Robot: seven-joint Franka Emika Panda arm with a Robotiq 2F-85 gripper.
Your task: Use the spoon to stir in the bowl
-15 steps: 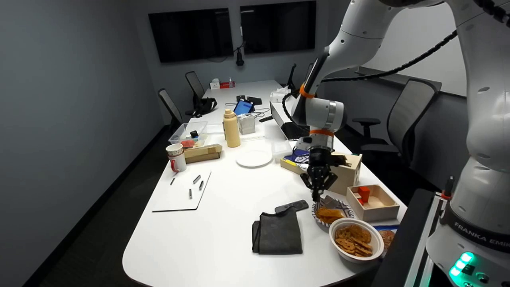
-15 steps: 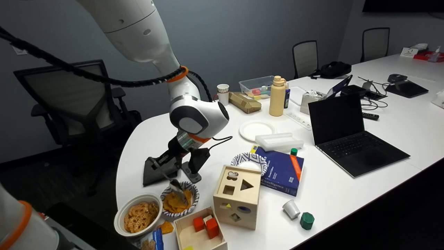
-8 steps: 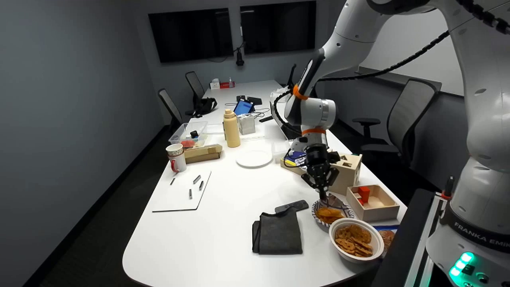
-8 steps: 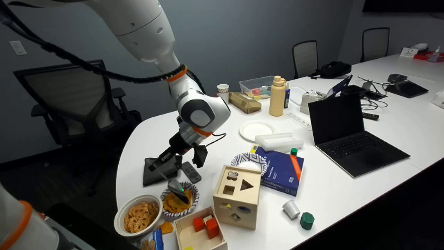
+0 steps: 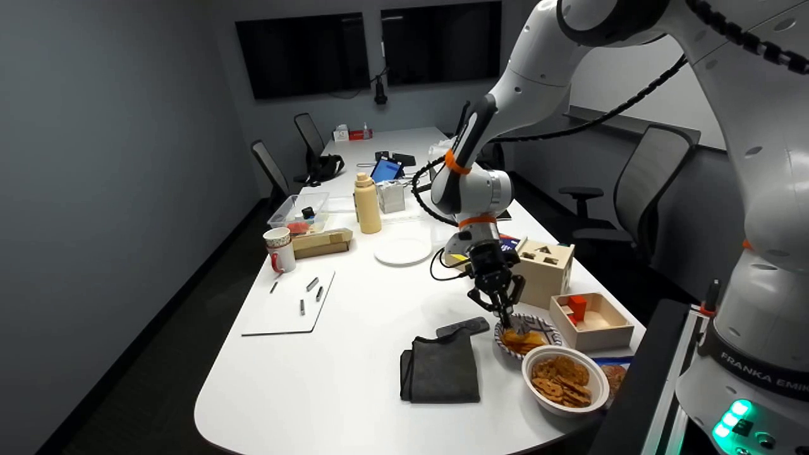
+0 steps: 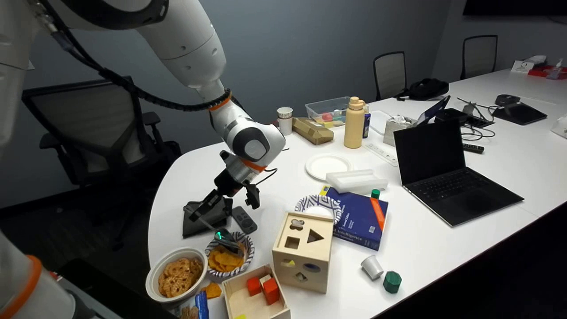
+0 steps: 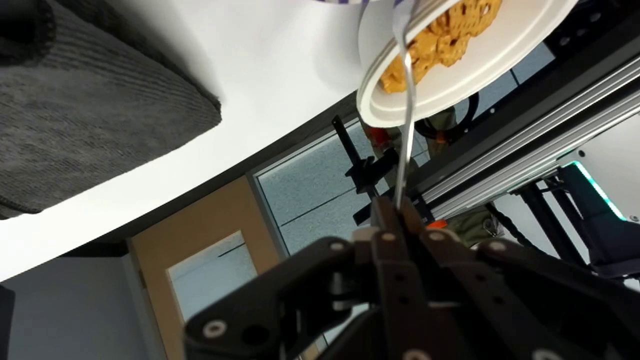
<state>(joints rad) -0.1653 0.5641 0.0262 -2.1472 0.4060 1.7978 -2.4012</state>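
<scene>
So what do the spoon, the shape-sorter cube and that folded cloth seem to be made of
The spoon: probably polished metal; its silvery handle glints and its head mirrors green light. The shape-sorter cube: likely smooth wood, judging by its pale tan, unglossy faces. The folded cloth: matte grey fabric with fine ribs showing; fibre unclear.

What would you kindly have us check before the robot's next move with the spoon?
1. Tool shut on the spoon: ok, by its handle in the wrist view.
2. Spoon head over or in the patterned bowl: ok, in both exterior views.
3. Spoon head touching the chips: cannot tell.
4. All chips inside that bowl: not ok, one loose chip lies outside.
5. White bowl clear of the patterned bowl: cannot tell; it stands right beside it.
</scene>
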